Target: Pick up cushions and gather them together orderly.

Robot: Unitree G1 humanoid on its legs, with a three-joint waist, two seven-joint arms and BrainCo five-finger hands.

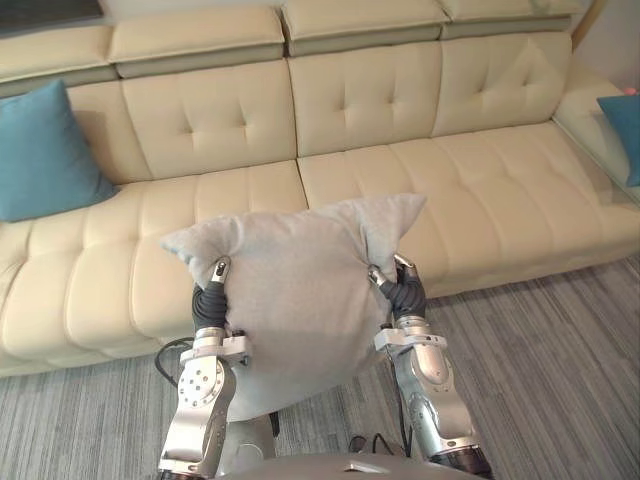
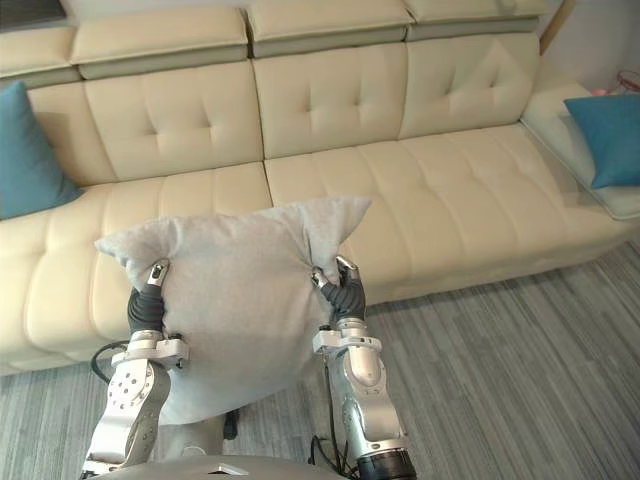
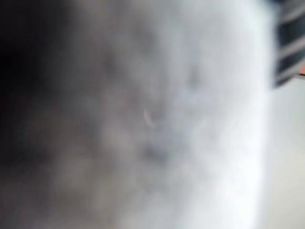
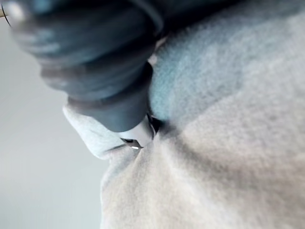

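Left hand (image 1: 209, 303) and right hand (image 1: 404, 294) each pinch a side of the grey cushion (image 1: 300, 290), so keep both grips even and land it squarely beside the left-end blue cushion (image 1: 40, 150).

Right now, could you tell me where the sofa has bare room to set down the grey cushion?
The cream sofa seat is bare from the left teal cushion to the right teal cushion; the widest patch lies just beyond the grey cushion held between the left hand and right hand. Only the two ends are crowded.
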